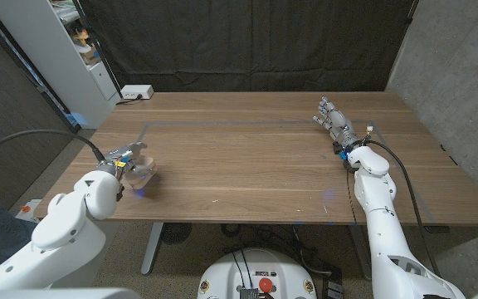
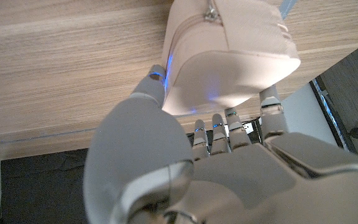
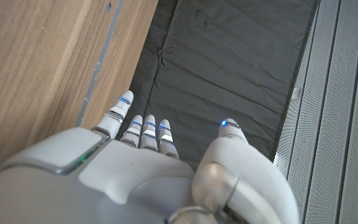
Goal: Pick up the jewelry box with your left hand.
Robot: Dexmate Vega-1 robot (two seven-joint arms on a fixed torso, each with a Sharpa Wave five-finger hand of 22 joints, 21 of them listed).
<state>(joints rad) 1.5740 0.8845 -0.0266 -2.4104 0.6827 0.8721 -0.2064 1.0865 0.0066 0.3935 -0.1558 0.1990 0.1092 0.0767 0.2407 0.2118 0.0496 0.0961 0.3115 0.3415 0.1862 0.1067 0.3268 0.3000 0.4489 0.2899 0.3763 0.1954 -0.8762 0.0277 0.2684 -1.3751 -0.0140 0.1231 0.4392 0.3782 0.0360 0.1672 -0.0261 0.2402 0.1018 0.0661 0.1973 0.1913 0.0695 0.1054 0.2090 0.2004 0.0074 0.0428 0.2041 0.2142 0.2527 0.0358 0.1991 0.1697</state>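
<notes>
At the desk of brown wood is the jewelry box (image 1: 142, 174), a small pale pink case with rounded corners and a zip, near the robot's left edge. The left hand (image 1: 125, 163) is closed around it: in the left wrist view the thumb (image 2: 149, 87) presses one side of the jewelry box (image 2: 229, 56) and the fingers (image 2: 271, 106) curl up against the other, so the box sits gripped between them. Whether the box's underside touches the wood there or is lifted cannot be told. Blue light glows on the thumb and fingertips.

The right hand (image 1: 335, 121) is well apart, out over the far right part of the desk, holding nothing, its fingers spread and reaching toward the back edge. In the right wrist view that hand (image 3: 148, 168) has its fingers (image 3: 145, 130) side by side and the thumb apart.

A white power strip (image 1: 136, 92) lies at the far left corner, before a dark curtain (image 1: 247, 41).
</notes>
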